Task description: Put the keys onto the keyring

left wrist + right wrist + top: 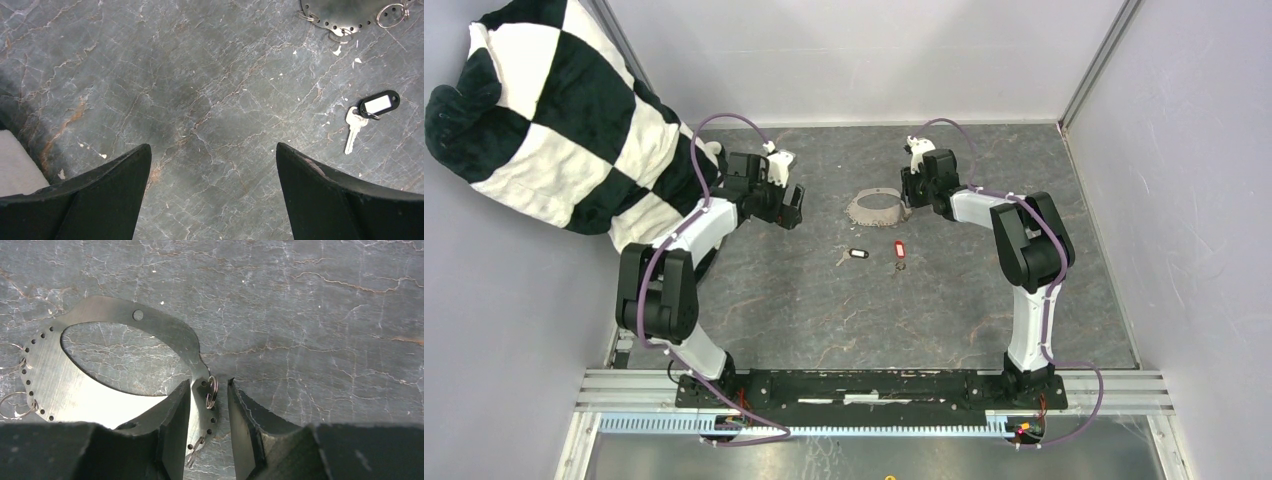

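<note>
The right gripper (209, 382), jaws half open, straddles the 3 o'clock rim of the flat, silvery-grey, hole-punched metal keyring (165, 332), clamping nothing yet. The left gripper (213, 145) gapes wide, empty

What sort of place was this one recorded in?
Probably a lab robot cell: plain walls on aluminium posts, a stone-patterned table, and a rail carrying the left arm and right arm.

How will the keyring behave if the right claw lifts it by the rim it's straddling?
Probably stiff: the keyring looks like a flat metal plate, so it should keep its shape. Its polished face may slip or pivot in the right claw when held by one edge. The small split rings through its holes will likely swing.
</note>
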Robot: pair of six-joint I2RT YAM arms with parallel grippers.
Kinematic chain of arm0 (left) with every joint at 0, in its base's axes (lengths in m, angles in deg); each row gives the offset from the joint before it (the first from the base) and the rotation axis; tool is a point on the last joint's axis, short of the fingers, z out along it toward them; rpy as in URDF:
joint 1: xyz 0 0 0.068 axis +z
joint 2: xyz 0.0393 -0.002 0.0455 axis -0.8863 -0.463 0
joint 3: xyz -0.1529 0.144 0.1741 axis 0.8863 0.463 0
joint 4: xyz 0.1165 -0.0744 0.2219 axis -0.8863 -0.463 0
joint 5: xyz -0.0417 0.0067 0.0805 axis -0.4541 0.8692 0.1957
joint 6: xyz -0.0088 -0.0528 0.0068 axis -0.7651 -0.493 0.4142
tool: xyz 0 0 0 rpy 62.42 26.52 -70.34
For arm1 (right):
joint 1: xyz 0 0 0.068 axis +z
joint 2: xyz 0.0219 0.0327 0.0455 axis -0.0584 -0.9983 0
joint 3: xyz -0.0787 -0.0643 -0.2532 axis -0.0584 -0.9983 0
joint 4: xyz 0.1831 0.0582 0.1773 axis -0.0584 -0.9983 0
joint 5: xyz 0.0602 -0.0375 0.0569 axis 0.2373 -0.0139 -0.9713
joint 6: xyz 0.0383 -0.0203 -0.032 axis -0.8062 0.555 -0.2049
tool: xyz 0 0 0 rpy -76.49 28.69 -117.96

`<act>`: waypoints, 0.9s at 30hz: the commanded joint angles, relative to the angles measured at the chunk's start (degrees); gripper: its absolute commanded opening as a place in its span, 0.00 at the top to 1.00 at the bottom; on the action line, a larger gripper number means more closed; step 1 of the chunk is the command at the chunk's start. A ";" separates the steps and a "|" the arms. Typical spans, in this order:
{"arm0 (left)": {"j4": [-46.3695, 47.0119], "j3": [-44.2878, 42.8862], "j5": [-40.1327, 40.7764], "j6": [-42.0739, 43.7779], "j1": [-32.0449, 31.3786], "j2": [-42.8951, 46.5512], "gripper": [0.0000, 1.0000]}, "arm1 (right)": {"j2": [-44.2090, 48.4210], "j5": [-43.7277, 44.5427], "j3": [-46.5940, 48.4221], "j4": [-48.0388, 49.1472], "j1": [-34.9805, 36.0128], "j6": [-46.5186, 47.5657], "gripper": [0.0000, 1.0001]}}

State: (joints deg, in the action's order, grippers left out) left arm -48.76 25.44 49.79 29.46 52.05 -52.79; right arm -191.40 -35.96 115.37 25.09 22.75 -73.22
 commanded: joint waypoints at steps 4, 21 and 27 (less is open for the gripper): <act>-0.11 1.32 0.12 1.12 -0.76 4.39 0.00 | -0.70 0.80 2.55 -0.15 0.20 1.38 0.67; -6.04 -5.47 -5.90 4.53 -1.23 9.88 0.00 | 9.59 -10.08 1.20 3.58 1.84 0.95 1.00; -13.40 -15.31 -11.41 7.14 -1.53 10.36 0.00 | 17.70 -17.27 -0.40 5.84 5.14 0.14 1.00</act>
State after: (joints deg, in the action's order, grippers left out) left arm -57.61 17.22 43.98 32.23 51.02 -45.05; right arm -181.48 -46.08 115.94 25.20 25.48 -72.15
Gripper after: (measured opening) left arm 0.997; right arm 0.009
